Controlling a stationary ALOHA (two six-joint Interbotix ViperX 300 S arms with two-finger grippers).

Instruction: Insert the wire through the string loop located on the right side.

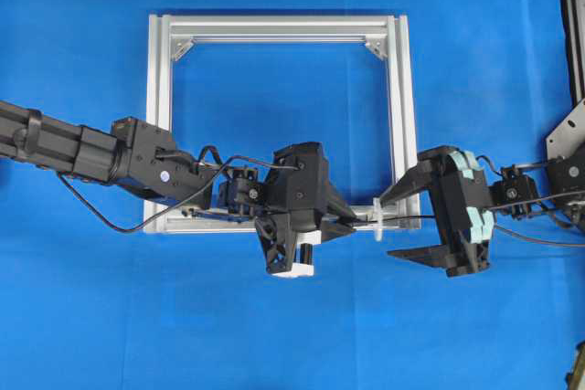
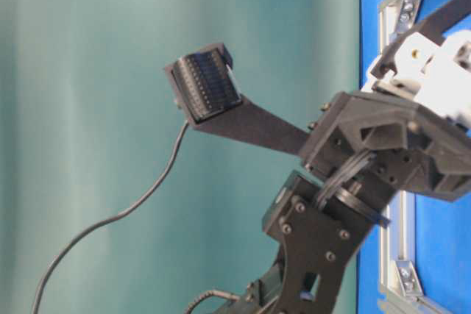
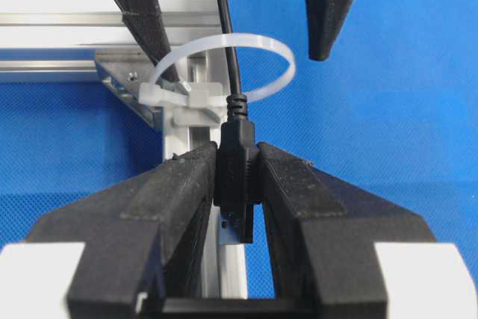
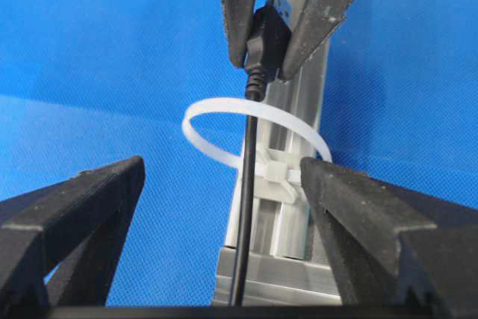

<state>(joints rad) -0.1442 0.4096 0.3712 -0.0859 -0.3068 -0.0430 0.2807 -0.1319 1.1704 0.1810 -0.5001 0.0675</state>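
Observation:
The wire's (image 3: 222, 5) black plug (image 3: 237, 177) is pinched in my left gripper (image 3: 237, 156), which is shut on it just left of the string loop (image 1: 377, 218). The thin cable runs from the plug through the white loop (image 3: 224, 65) and on to the right. The loop (image 4: 254, 136) is tied to the silver frame's (image 1: 274, 26) bottom bar near its lower right corner. My right gripper (image 4: 222, 166) stands open on the far side of the loop, its fingers wide on either side of the wire (image 4: 243, 229) without touching it. Overhead, the left gripper (image 1: 352, 224) and right gripper (image 1: 387, 227) face each other across the loop.
The square frame lies flat on the blue table (image 1: 274, 335). The left arm (image 1: 91, 148) crosses the frame's lower left corner. A black and silver mount (image 1: 571, 134) stands at the right edge. One ribbed pad of the right gripper's fingers (image 2: 210, 86) shows in the table-level view.

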